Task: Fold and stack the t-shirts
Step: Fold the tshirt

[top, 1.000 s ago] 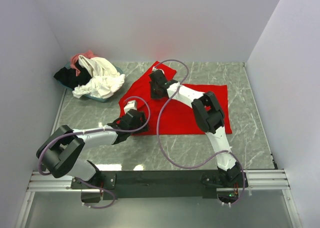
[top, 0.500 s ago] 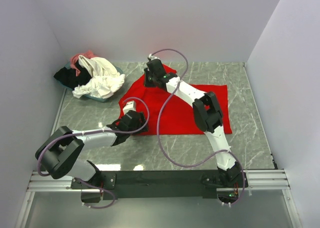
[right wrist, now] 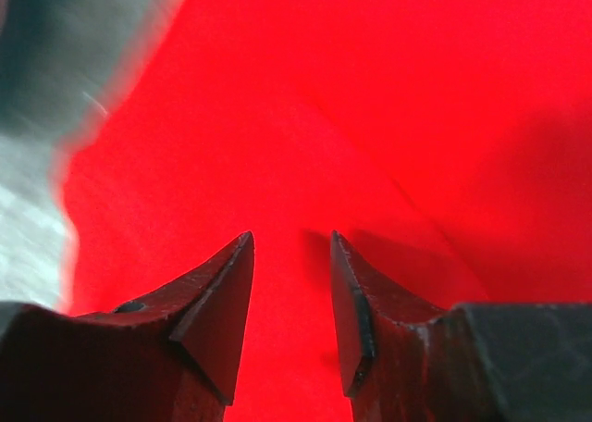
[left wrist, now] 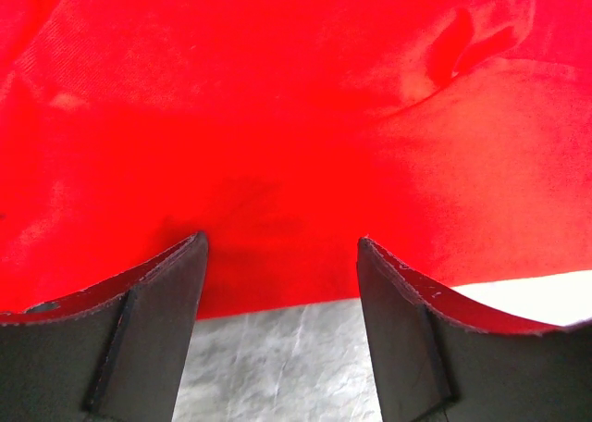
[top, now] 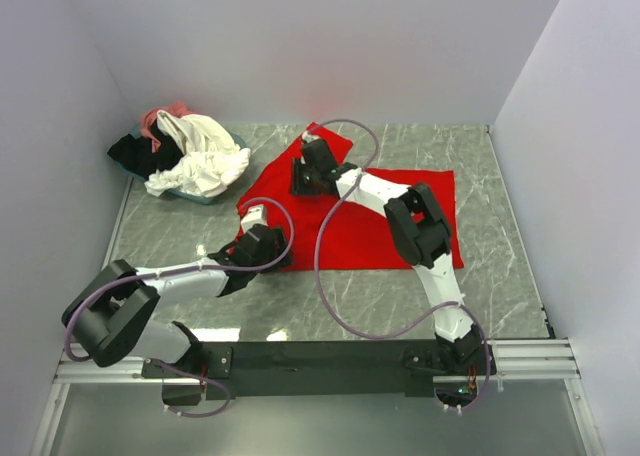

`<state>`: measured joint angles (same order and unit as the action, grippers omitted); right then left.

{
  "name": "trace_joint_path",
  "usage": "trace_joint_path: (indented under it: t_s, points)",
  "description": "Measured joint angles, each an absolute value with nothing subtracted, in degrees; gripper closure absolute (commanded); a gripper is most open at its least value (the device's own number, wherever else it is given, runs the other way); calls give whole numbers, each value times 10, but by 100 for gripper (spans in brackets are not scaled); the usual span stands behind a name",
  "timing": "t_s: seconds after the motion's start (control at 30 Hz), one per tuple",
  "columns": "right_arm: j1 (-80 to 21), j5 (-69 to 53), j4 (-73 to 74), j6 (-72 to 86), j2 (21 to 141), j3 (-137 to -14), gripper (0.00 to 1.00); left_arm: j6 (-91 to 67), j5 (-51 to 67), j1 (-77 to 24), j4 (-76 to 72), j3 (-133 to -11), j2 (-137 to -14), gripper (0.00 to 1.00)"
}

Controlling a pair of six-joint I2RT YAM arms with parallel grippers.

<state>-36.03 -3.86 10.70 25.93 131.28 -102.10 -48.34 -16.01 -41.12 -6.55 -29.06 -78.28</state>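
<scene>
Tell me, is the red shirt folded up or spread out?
Spread out. The red t-shirt lies wide and flat across the table, not in a folded bundle. Cannot tell whether its far corner is doubled over.

T-shirt pile [top: 195,156] crowds far-left corner; table [top: 505,276] passable right of red t-shirt [top: 362,241].

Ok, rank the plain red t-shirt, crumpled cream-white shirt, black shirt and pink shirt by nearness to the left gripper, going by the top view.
1. Plain red t-shirt, directly under the left gripper.
2. Crumpled cream-white shirt, back left.
3. Black shirt, by the left wall, and pink shirt, at the back: too close to call.
</scene>
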Motion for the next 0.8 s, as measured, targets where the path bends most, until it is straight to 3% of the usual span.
trace_joint_path:
  t_s: [0.3, 0.5, 0.8]
  points:
    - [-351, 18, 90, 272, 1130, -788, 50, -483, -184, -420, -11, -298, -755, 28]
    - [-345, 55, 74, 276, 1081, -769, 50, -472, -196, -453, 5, -364, -773, 28]
    - [-328, 79, 90, 276, 1138, -779, 51, -455, -197, -507, -16, -476, -885, 28]
